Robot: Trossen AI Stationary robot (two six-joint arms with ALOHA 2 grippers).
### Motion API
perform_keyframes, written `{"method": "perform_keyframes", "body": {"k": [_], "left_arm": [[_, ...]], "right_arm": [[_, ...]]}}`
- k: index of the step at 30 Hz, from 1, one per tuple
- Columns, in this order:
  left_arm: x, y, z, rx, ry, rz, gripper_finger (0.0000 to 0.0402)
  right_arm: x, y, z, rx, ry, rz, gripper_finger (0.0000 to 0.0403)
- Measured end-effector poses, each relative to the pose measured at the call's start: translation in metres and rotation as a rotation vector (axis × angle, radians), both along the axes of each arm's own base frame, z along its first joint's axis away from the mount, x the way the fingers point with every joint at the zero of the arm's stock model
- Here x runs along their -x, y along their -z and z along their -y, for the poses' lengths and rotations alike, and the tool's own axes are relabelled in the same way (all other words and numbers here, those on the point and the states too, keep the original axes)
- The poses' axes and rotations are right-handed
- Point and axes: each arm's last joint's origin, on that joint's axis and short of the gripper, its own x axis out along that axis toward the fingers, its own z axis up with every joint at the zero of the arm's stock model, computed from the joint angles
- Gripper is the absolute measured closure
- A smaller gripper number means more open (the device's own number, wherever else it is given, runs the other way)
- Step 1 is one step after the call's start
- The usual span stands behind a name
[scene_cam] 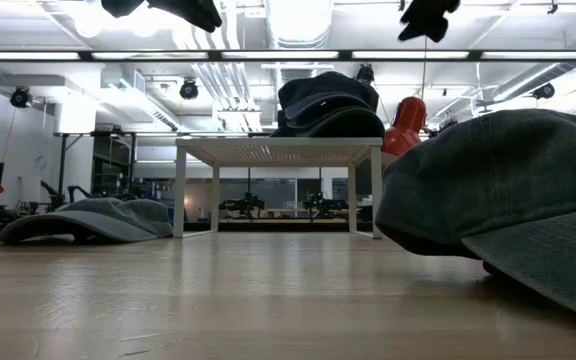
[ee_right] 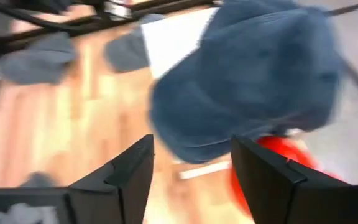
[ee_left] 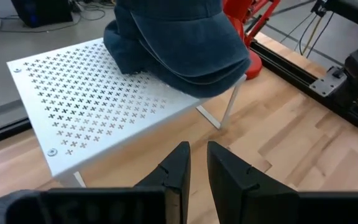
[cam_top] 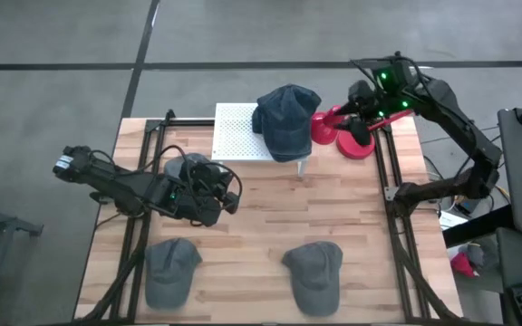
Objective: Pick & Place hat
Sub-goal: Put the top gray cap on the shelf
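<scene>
Dark blue hats lie stacked on the right end of a white perforated rack at the table's far side, brims overhanging its near edge. My right gripper hovers open just right of the stack, above a red stand, with nothing between its fingers. My left gripper hangs over the table's left middle and points toward the rack. Its fingers keep a narrow gap with nothing in it. Two grey hats lie crown up near the front edge.
A third grey hat lies under my left arm. The red stand sits at the far right beside the rack. Black rails run along both table sides. Bare wood lies between the rack and the near hats.
</scene>
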Motion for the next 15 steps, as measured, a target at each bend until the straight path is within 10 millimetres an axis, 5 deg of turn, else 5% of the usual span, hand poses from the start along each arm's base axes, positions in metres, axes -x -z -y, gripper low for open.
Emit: {"method": "perform_keyframes", "body": {"k": [15], "left_arm": [[0.002,0.006,-0.002,0.042,-0.033,-0.019,0.0366]], "right_arm": [[0.044,0.037,-0.054,0.0,-0.038,0.161,0.0374]]}}
